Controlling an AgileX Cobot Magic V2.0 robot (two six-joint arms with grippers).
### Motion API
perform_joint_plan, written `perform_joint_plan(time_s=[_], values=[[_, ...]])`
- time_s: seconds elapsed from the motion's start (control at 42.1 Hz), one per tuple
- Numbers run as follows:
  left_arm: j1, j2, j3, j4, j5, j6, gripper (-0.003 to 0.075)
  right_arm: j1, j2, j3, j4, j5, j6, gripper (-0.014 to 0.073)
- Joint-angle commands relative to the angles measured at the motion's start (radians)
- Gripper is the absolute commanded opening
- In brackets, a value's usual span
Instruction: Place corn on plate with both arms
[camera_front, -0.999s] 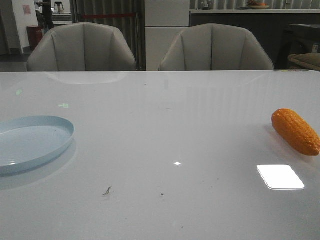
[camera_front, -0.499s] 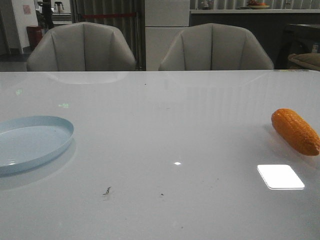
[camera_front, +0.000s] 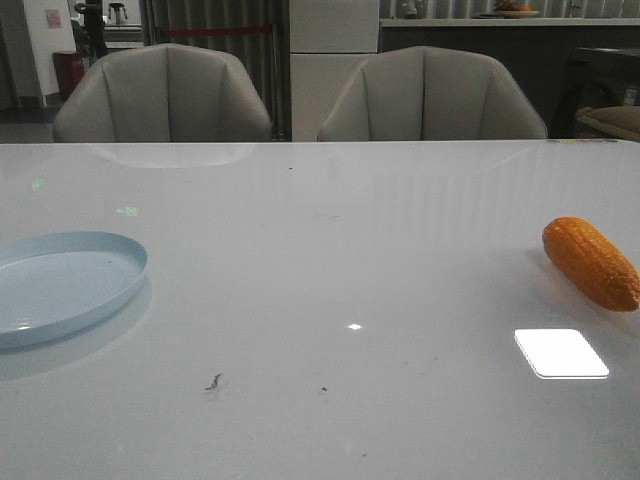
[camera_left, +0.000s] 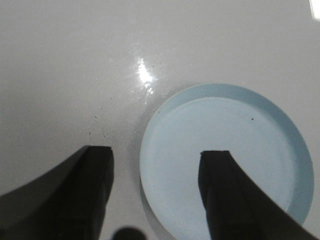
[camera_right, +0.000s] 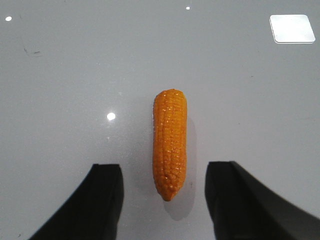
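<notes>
While both hands are hanging wide open and empty, corn (camera_right: 170, 144) is lying well below right hand (camera_right: 162, 175) fingers, long axis along them, tapered tip pointing toward the wrist; left hand (camera_left: 155, 162) is above plate (camera_left: 260, 150) rim.

Hardly a thing shifts here. The plate (camera_front: 62, 285) at the left edge of the worktop (camera_front: 330, 260) sits a hair differently than a second ago, its right rim drawn in very slightly toward the left. That small shift shows by the half-second mark, with none visible since. From the front, that is the only difference to call.
</notes>
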Motion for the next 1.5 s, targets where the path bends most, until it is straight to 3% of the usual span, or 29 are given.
perform_joint_plan(time_s=[0.0, 0.143, 0.38, 0.903, 1.046, 1.284, 1.474], values=[[0.007, 0.099, -0.136, -0.004, 0.096, -0.009, 0.0448, -0.001, -0.013, -0.034, 0.006, -0.068, -0.003, 0.0479], [0.007, 0.271, -0.265, -0.004, 0.210, -0.009, 0.0447, -0.001, -0.013, -0.034, 0.006, -0.066, -0.003, 0.0479], [0.007, 0.438, -0.374, 0.008, 0.199, -0.009, 0.0447, -0.001, -0.013, -0.034, 0.006, -0.066, -0.003, 0.0479], [0.007, 0.536, -0.393, 0.028, 0.228, -0.009, 0.0434, -0.001, -0.013, -0.034, 0.006, -0.066, -0.003, 0.0479], [0.007, 0.552, -0.393, 0.028, 0.230, -0.009, 0.0347, -0.001, -0.013, -0.034, 0.006, -0.066, -0.003, 0.0479], [0.007, 0.572, -0.395, 0.022, 0.263, -0.009, 0.0090, -0.001, -0.013, -0.034, 0.006, -0.066, -0.003, 0.0479], [0.007, 0.564, -0.450, 0.020, 0.314, -0.009, 0.0097, -0.001, -0.013, -0.034, 0.006, -0.067, -0.003, 0.0479]])
